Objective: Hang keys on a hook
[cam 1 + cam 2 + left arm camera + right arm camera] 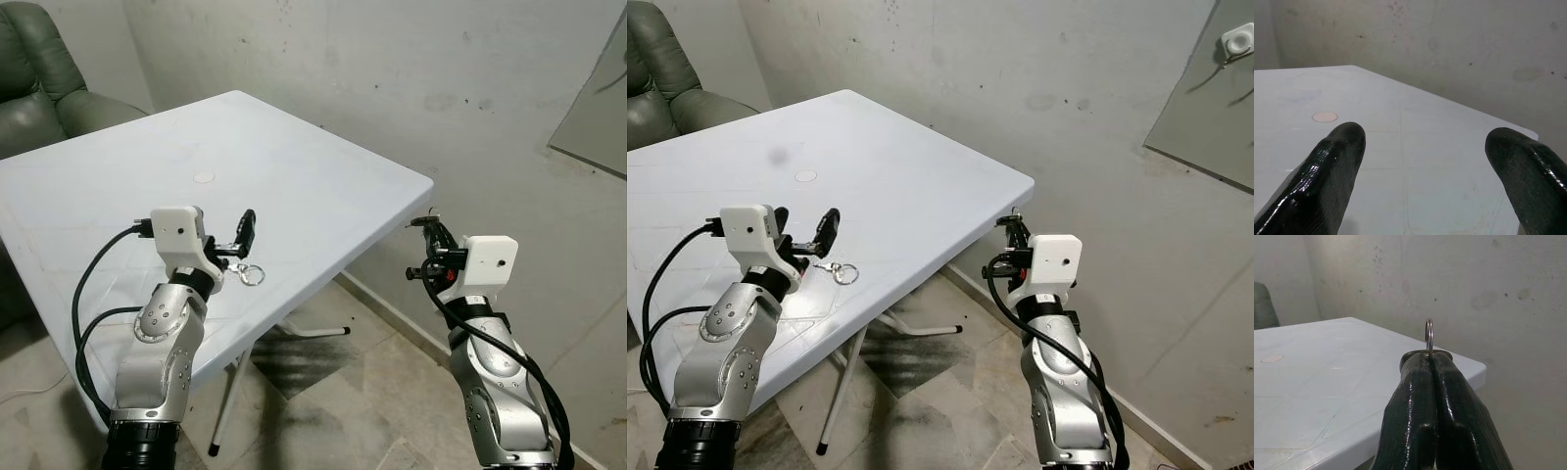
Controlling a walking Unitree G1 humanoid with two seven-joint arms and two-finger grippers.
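My right gripper (427,229) is held off the table's right corner, shut on a thin metal key ring (1429,334) that sticks up past the fingertips (1420,377). My left gripper (235,245) hovers low over the white table (294,166), open with nothing between its fingers (1334,161). Just right of it, another key ring with a small clasp (251,274) lies on the tabletop near the front edge. High on the right wall, a white hook (1236,41) sits on a grey panel (1205,108), well above and right of the right gripper.
A green armchair (39,78) stands behind the table at the left. The table's folding legs (294,333) rest on the tiled floor between my arms. A small round cap (204,177) marks the tabletop's middle. The plaster wall is close on the right.
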